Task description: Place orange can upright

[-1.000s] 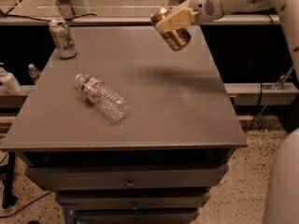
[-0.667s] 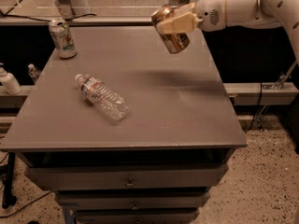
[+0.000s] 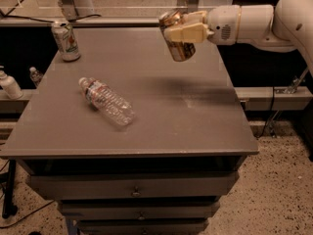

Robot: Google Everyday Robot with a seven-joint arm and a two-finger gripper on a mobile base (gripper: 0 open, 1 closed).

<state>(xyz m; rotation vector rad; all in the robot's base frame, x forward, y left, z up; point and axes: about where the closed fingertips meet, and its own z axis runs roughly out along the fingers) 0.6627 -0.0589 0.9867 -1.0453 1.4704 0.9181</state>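
The orange can (image 3: 180, 48) is a metallic orange-gold drink can. It hangs in the air above the far right part of the grey table (image 3: 161, 106), tilted slightly, top end toward the upper left. My gripper (image 3: 182, 29) comes in from the right on a white arm and is shut on the can, its cream fingers (image 3: 188, 32) clamped across the can's upper half. The can does not touch the table; its shadow lies on the tabletop below and to the right.
A clear plastic water bottle (image 3: 106, 101) lies on its side at the table's left middle. A white can with green and red print (image 3: 66, 40) stands upright at the far left corner. Small bottles (image 3: 10, 84) stand on a ledge left of the table. Drawers are below the front edge.
The arm has turned at the wrist, and the held can has shifted slightly at about the same height above the table. The bottle and white can have not moved.
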